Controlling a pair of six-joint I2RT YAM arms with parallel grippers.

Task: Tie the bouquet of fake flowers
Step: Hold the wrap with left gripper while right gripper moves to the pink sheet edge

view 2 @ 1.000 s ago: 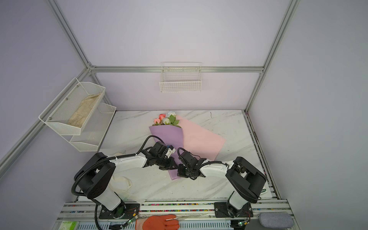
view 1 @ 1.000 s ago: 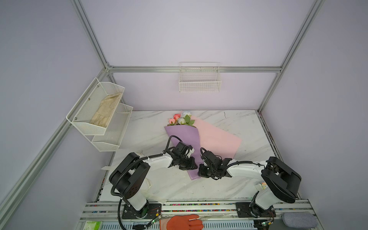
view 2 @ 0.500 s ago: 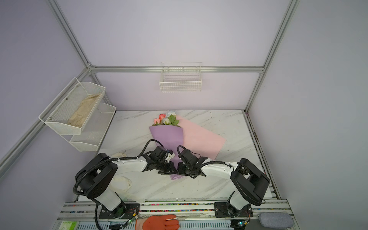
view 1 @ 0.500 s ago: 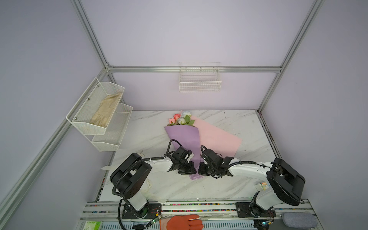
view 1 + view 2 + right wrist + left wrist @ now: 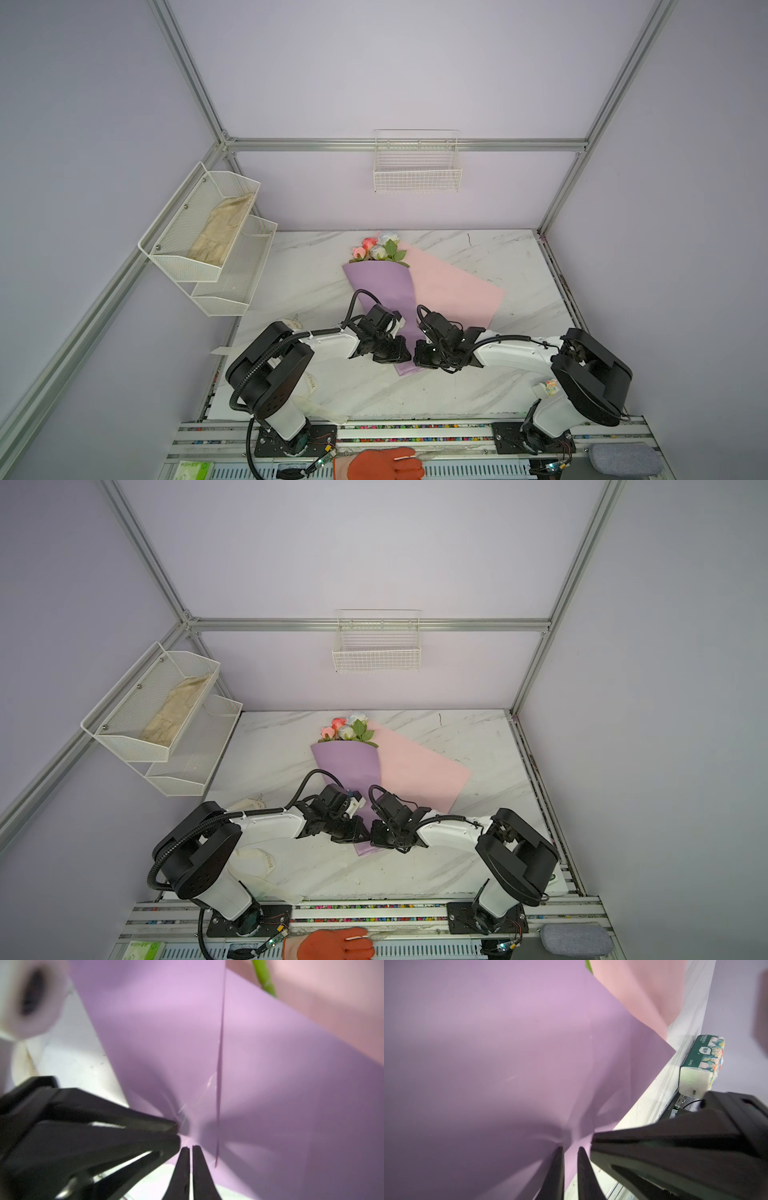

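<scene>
Left pincer (image 5: pixel 570 1148) and right pincer (image 5: pixel 190 1147) sit tailward, pinching the bouquet (image 5: pixel 386 286); basket (image 5: pixel 174 232) holds cloth (image 5: pixel 220 232).

Cameras: overhead pair plus wrists.
Both top views look down across the whole table (image 5: pixel 478 257); wrist views, very close, share the bouquet (image 5: pixel 508 1053).

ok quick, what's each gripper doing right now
left gripper: closed on the bouquet, pinching its lilac wrap near the narrow end.
right gripper: jaws all but together right beside it; whether they grip the wrap cannot be told.
</scene>
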